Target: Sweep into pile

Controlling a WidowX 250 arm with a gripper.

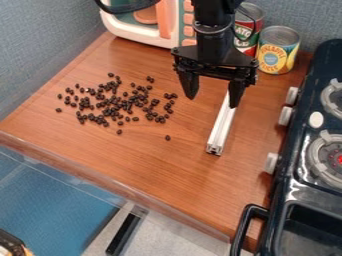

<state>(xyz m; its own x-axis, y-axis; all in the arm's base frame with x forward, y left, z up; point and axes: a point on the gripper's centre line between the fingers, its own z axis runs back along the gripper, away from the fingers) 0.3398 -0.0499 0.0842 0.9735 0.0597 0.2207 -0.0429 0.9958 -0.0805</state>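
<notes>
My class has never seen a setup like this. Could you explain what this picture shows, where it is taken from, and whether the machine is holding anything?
This single picture comes from a fixed camera looking down at a slant. The black machine at the top is a robot arm; its end effector, a two-fingered gripper, hangs open over the wooden counter. Nothing appears gripped. A pale bar lies below the finger on the picture's right; whether they touch is unclear. To the left are scattered small dark, bean-like pieces. Two cans stand behind, and a toy stove is at right.
</notes>
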